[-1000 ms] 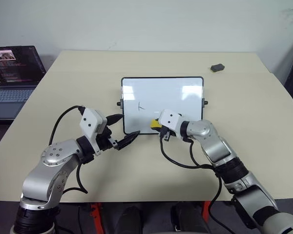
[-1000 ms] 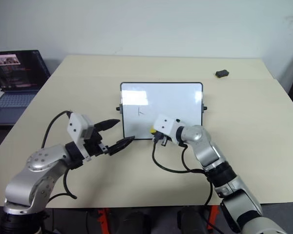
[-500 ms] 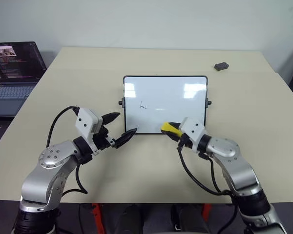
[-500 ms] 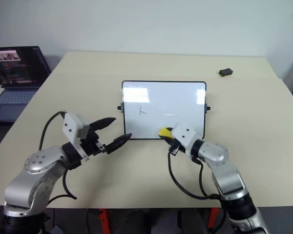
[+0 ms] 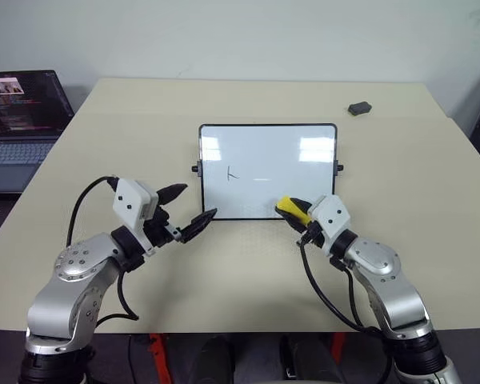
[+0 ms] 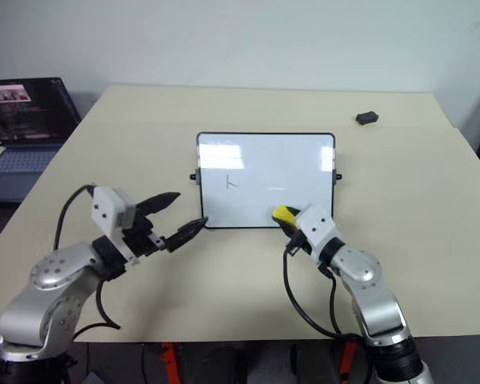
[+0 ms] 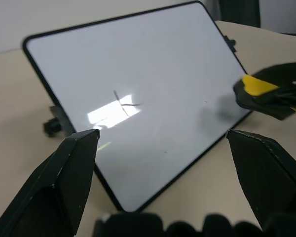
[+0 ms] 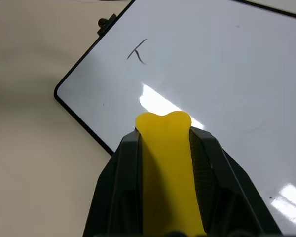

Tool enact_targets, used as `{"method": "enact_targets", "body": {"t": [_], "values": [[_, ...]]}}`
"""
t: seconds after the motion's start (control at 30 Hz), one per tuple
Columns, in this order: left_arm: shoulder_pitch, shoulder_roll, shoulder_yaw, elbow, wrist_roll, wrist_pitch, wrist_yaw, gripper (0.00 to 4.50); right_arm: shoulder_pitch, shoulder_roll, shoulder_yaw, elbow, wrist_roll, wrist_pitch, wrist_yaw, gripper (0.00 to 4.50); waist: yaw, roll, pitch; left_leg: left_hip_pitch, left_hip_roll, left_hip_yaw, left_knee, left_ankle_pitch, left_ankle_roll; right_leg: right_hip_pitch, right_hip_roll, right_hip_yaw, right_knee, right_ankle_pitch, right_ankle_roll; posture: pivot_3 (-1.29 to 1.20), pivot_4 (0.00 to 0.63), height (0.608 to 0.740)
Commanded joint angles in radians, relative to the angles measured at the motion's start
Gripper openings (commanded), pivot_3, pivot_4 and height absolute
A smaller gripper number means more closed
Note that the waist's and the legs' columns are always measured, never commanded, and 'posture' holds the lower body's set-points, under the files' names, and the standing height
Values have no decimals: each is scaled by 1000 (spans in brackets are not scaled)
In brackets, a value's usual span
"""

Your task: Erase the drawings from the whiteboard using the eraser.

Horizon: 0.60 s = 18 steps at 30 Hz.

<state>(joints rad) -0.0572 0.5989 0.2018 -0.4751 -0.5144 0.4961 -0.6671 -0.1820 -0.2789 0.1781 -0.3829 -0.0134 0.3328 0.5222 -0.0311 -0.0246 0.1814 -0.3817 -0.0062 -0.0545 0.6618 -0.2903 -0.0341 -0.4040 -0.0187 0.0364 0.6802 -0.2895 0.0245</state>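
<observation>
The whiteboard [image 5: 267, 170] stands tilted near the middle of the table [image 5: 432, 192], long sides parallel to the near edge. The right gripper [image 5: 292, 210] is clamped on the eraser [image 5: 288, 207], whose free yellow tip projects past the fingers over the board's near edge, toward its right corner; holding the block by its rear half leaves a wiping face exposed. The left gripper [image 5: 192, 210] hangs with its jaws spread and nothing between them, just off the board's near left corner, probably placed to steady the frame during wiping. One drawing [image 5: 233, 173], a small T-shaped stroke, remains on the board's left half, well apart from the eraser; the task therefore appears unfinished.

The head views give the overall layout, including a laptop [image 5: 20, 116] beyond the left edge and a dark lump [image 5: 358, 107] near the far right corner. The right wrist view shows the eraser squeezed between the fingers. The left wrist view shows the eraser tip close to the board; whether it touches cannot be told.
</observation>
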Motion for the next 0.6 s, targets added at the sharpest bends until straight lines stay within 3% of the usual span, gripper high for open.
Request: {"method": "enact_targets", "body": {"t": [0.03,0.6], "values": [[-2,5,13,-45,-17,1,10,4500,-45,-13,-7,-10,27,-46,18,988,0,0,0,0,0,0,0,0,0,0,0,0,0,0,0,0,150,740],[7,-10,8,-126,12,154,199,4500,-235,-5,38,145,27,-164,65,988,0,0,0,0,0,0,1,0,0,0,0,0,1,0,0,0,150,740]]}}
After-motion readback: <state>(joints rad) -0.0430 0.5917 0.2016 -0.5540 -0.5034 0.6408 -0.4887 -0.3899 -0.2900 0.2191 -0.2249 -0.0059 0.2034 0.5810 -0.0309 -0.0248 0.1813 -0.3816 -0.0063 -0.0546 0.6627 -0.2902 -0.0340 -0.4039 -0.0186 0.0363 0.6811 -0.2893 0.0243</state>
